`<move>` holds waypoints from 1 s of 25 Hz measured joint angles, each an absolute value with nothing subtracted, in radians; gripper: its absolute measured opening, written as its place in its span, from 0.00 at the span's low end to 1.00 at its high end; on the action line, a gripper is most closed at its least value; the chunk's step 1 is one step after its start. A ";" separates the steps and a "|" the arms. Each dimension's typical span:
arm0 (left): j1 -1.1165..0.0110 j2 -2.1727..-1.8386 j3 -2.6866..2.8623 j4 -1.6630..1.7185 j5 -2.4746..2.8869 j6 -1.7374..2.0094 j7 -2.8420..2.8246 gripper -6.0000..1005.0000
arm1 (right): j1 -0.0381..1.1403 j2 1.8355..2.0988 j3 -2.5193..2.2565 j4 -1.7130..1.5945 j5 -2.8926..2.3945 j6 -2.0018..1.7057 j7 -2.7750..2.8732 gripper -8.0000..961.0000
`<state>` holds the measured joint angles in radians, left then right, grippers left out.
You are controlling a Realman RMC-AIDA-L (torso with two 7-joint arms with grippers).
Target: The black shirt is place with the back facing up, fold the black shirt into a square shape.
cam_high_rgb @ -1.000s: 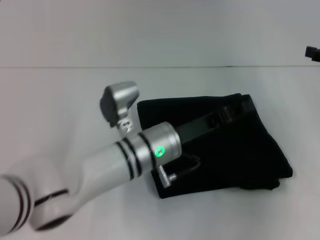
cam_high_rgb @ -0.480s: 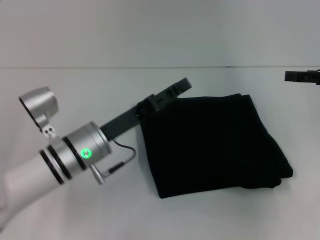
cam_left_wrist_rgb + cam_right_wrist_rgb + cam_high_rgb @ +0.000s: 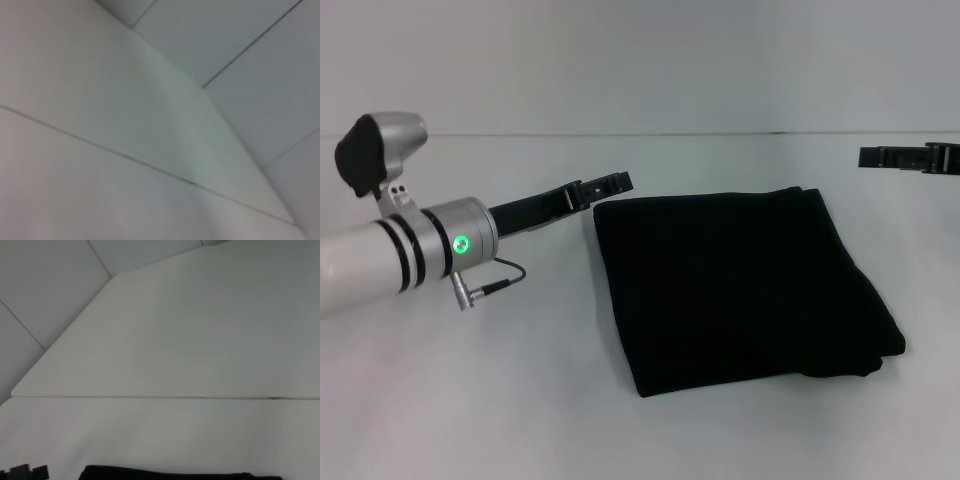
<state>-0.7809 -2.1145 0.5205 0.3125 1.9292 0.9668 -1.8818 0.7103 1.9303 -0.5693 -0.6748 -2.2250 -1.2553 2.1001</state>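
Observation:
The black shirt (image 3: 740,290) lies on the white table (image 3: 520,400), folded into a rough square, right of centre in the head view. No lettering shows. My left gripper (image 3: 623,181) hovers just off the shirt's far left corner, clear of the fabric and holding nothing. My right gripper (image 3: 868,157) reaches in from the right edge, beyond the shirt's far right corner, also holding nothing. The right wrist view shows only the shirt's far edge (image 3: 165,474) and the left gripper's tip (image 3: 25,472). The left wrist view shows only white surfaces.
The table's far edge (image 3: 640,134) meets another white table top. My left arm's silver wrist (image 3: 430,245) and its cable (image 3: 490,287) hang over the table's left side.
My left arm has drawn back off the shirt to the left, and its gripper now sits beside the far left corner. My right gripper has come further in from the right edge.

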 joint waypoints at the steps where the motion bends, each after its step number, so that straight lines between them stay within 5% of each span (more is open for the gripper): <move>1: -0.788 -2.113 0.524 0.315 1.942 0.951 -1.894 0.92 | 0.712 1.934 -0.568 -0.675 -2.225 -1.250 2.100 0.96; 25: -0.849 -2.132 0.682 0.305 2.073 0.815 -2.064 0.91 | 0.721 1.953 -0.574 -0.675 -2.227 -1.182 2.093 0.96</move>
